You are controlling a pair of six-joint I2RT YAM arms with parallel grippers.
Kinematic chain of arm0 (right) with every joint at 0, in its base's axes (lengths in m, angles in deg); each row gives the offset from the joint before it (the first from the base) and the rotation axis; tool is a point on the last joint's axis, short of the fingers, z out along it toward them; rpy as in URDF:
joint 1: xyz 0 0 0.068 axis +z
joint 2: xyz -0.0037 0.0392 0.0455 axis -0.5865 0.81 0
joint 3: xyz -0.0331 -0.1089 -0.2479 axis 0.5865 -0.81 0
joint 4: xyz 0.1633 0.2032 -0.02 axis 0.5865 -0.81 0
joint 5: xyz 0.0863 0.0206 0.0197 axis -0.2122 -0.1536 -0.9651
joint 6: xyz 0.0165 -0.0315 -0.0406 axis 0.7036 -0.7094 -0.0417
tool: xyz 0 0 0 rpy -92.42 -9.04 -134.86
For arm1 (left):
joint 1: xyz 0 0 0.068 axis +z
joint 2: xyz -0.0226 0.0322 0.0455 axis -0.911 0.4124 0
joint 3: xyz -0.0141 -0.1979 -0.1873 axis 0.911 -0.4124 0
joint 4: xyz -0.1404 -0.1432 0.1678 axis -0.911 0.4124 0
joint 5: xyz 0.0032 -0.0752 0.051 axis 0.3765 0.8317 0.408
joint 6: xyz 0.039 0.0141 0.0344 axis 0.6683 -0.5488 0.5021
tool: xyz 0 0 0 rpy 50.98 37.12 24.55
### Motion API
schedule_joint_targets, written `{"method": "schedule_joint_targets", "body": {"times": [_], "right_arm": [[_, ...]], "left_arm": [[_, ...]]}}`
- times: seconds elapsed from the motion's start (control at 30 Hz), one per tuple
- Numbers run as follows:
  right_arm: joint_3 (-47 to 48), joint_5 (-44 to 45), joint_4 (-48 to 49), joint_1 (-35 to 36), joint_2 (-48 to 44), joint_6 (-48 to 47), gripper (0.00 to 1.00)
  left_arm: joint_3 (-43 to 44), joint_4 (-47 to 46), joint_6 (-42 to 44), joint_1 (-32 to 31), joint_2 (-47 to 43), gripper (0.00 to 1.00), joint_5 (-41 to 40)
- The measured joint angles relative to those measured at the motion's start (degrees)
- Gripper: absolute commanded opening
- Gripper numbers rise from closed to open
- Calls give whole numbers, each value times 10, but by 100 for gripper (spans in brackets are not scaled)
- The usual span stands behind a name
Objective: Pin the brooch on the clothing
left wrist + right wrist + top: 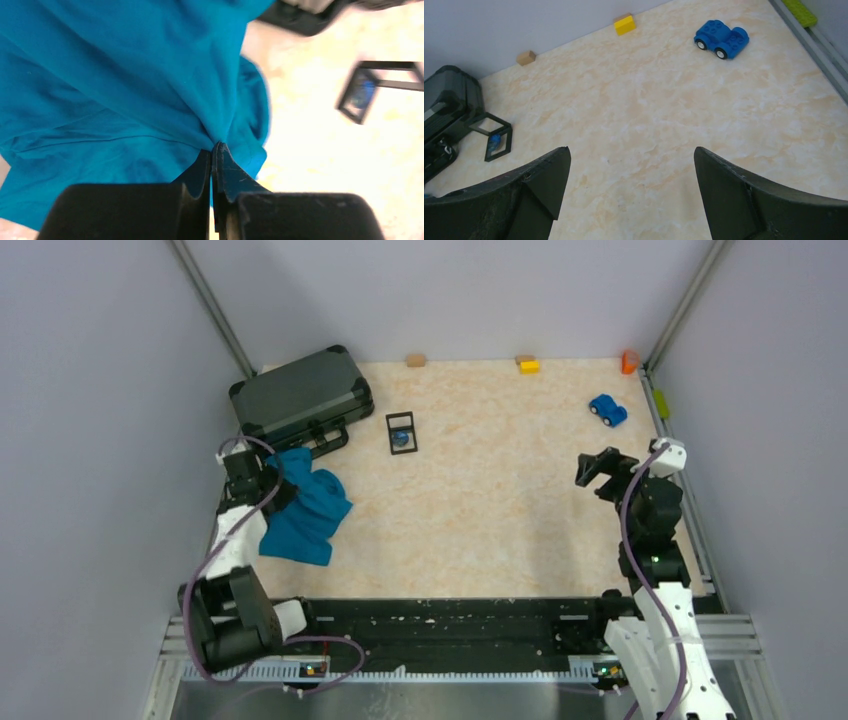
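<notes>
The teal-blue T-shirt (305, 508) lies crumpled at the table's left side and fills much of the left wrist view (125, 85). My left gripper (272, 486) (215, 147) is shut on a pinch of its fabric. The brooch (401, 438), a tiny dark blue-grey disc, sits inside a black rectangular frame (401, 417) at the table's back middle; the brooch also shows blurred in the left wrist view (361, 92) and small in the right wrist view (495, 141). My right gripper (598, 468) (631, 155) is open and empty above bare table at the right.
A dark grey hard case (300, 392) stands behind the shirt at the back left. A blue toy car (607, 409) is at the back right. A tan block (415, 360), a yellow block (527, 364) and an orange piece (628, 361) line the back wall.
</notes>
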Motion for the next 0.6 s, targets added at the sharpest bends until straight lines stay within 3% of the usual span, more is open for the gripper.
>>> {"method": "schedule_joint_targets", "body": {"times": [0.23,0.37,0.47,0.6], "right_arm": [[0,-80,32,0,7,-5,95],[1,-110,35,0,13,-5,94],[10,-125,21,0,17,-8,94],[30,-133,4,0,16,-14,94]], "left_arm": [[121,98,30,-47,-160,0,55],[262,165,76,-151,-175,0,90],[350,201,106,-265,-164,0,135],[402,216,113,-353,-153,0,196]]}}
